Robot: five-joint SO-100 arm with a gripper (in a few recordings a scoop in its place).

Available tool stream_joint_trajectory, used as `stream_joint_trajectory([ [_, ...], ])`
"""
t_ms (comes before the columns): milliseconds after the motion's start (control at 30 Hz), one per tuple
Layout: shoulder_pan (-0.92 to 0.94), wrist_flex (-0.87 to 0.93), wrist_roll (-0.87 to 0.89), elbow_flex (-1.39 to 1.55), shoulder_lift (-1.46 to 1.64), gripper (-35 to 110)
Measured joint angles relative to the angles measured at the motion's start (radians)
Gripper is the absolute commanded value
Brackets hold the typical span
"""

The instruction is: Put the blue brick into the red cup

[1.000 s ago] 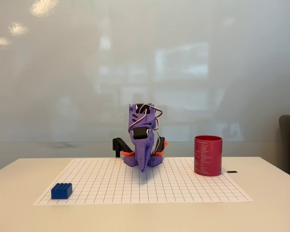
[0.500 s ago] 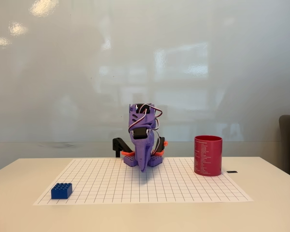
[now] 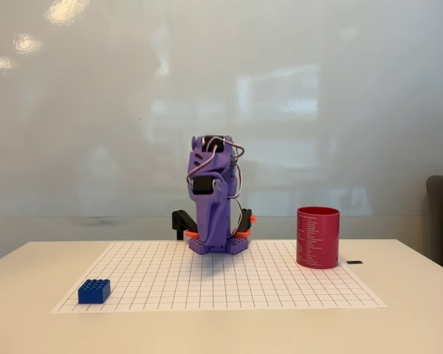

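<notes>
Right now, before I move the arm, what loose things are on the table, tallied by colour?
Blue: 1, the blue brick on the grid sheet.
Red: 1, the red cup, upright.
Black: 1, a small flat item beside the cup; too small to identify.
Total: 3.

One fixed view, low and frontal, facing my purple plastic arm [image 3: 213,214] head-on.

I look from just above table height across the near edge of the white tabletop [image 3: 413,324], over the white gridded paper mat [image 3: 280,284], toward the pale glossy wall [image 3: 96,110]; the camera stands back enough to take in the mat's full width.
</notes>
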Motion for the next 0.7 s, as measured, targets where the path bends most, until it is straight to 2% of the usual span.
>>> stream_joint_trajectory([
  [133, 0.060, 0.118, -0.078, -0.262, -0.213, -1],
  [367, 0.126, 0.436, -0.192, -0.834, -0.565, -1],
  [500, 0.170, 0.480, -0.272, -1.029, -0.695, -1],
  [700, 0.215, 0.486, -0.425, -1.083, -0.891, -1],
])
